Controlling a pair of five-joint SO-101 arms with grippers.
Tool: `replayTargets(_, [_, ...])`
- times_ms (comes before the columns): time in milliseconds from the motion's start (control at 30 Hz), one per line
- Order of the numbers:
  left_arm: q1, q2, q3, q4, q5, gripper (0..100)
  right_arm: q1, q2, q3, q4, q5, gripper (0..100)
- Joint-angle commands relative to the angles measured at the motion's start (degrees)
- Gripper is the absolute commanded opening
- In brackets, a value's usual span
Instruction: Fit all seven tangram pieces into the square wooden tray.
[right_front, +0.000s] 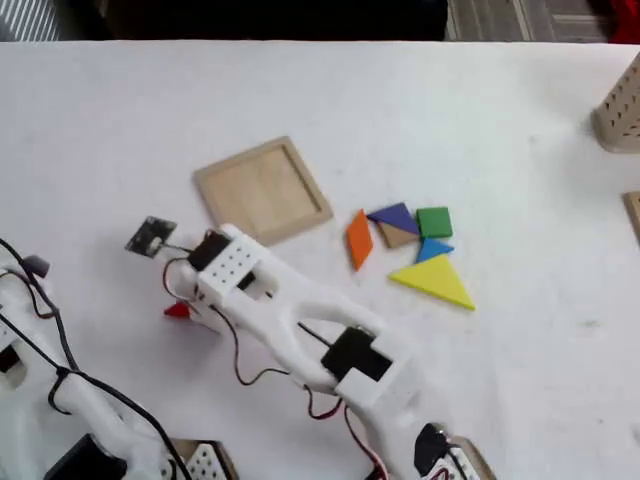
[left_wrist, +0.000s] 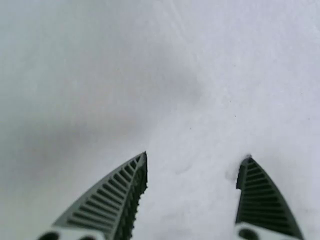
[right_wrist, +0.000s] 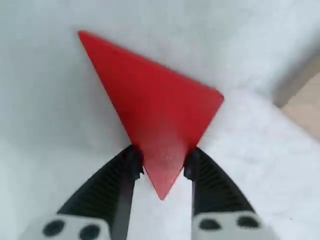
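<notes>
Right gripper (right_wrist: 162, 160) clenched on one corner of flat red triangle piece (right_wrist: 150, 100), low over white table (right_front: 500, 130), near square wooden tray (right_front: 263, 190) but outside it. Left gripper (left_wrist: 192, 162) spread wide above table. Six other coloured pieces (right_front: 434, 221) (orange, purple, brown, green, blue, yellow) clustered beside tray.

We see a beige perforated wooden block (right_front: 620, 115) standing at the edge of the white table (right_front: 300, 90).

The square wooden tray (right_front: 263, 190) is laid flat, six coloured pieces (right_front: 405, 238) are clustered near it, and the red triangle (right_wrist: 155, 110) is pinched at one corner by the right gripper (right_wrist: 162, 161).
</notes>
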Motion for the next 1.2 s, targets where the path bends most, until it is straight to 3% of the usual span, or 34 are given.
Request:
replayTargets(0, [-0.2, 0.1, -0.4, -1.1, 0.4, 29, 1.0, -0.4, -1.1, 0.2, -2.1, 2.2])
replayTargets(267, [-0.2, 0.1, -0.4, -1.1, 0.4, 29, 2.2, -13.6, 5.0, 1.6, -2.3, 2.2])
replayTargets(633, [-0.2, 0.1, -0.4, -0.9, 0.4, 29, 5.5, -36.8, 24.7, -8.0, -2.5, 2.9])
replayTargets(733, [-0.2, 0.1, -0.4, -1.0, 0.5, 29, 5.3, -38.5, 27.3, -10.2, -6.9, 11.2])
replayTargets(900, [-2.9, 1.5, -3.3, 0.2, 0.4, 29, 3.4, -34.2, 30.1, -22.3, -11.7, 27.2])
replayTargets(1167, [-9.6, 20.4, -19.3, 4.2, -2.1, 29, -2.2, -23.3, 30.0, -44.4, -11.8, 26.2])
